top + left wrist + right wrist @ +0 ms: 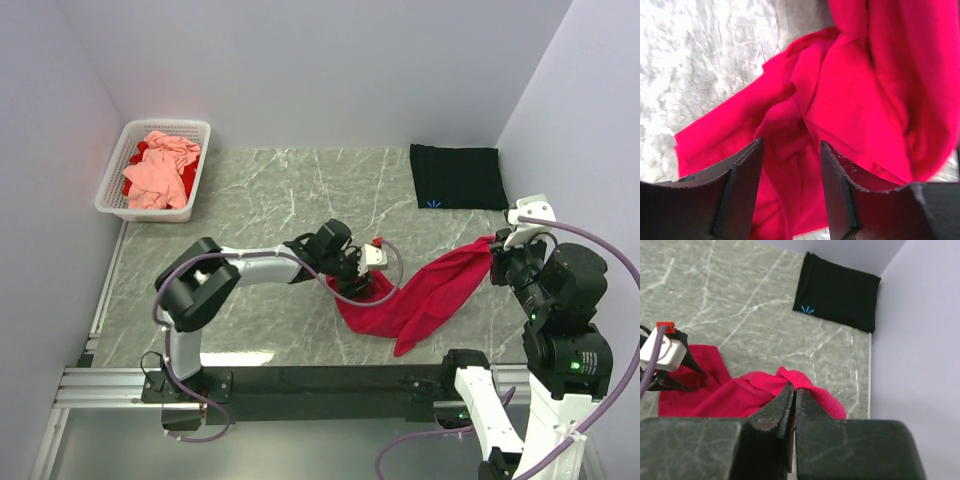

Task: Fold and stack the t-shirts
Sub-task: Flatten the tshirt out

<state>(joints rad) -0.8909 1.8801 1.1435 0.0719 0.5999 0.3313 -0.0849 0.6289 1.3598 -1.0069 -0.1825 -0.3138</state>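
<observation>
You can pass over the bare table (pixel 260 190) between the basket (pixel 110 182) at far left and the folded black t-shirt (pixel 457 176) at far right; the crimson t-shirt (pixel 430 292) stretches across the near right, clear of that lane

Soft, even light fills the top view, with faint shadows on the counter (pixel 260 200). The left wrist view is overexposed: marble glares white, the red shirt (pixel 865 90) is oversaturated, the left tool (pixel 790 147) blurred. The right wrist view is sharper, the right tool (pixel 794 390) dark.

White-black arms (pixel 250 262), purple cables (pixel 598 240), black fingers (pixel 740 185)
</observation>
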